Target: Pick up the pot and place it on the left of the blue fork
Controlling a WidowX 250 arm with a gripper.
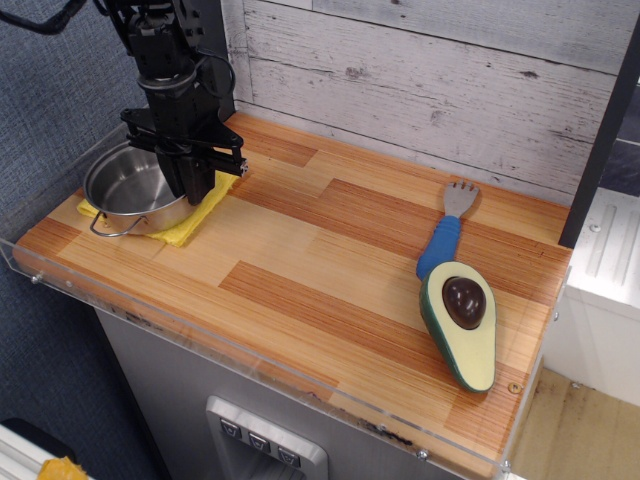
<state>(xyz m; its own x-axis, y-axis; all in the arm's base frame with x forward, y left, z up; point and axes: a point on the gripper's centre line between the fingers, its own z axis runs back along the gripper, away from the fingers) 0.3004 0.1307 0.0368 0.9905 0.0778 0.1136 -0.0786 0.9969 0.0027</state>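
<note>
Steel pot (132, 185) sits tilted over the yellow cloth (200, 222) at the tabletop's (320, 270) left end, its right rim clamped in the closed gripper (192, 185); blue fork (443, 235) lies well apart, touching the avocado (460, 322)

Black pincer (195, 180); beside it a shiny steel pot (130, 187) on a yellow cloth (205, 215). Far right: blue-handled, grey-headed fork (445, 235), green avocado half (460, 322) with a brown pit. Striped orange-tan wood tabletop (310, 260).

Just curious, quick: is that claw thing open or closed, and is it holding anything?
Gripper: closed on the rim of the pot.
</note>
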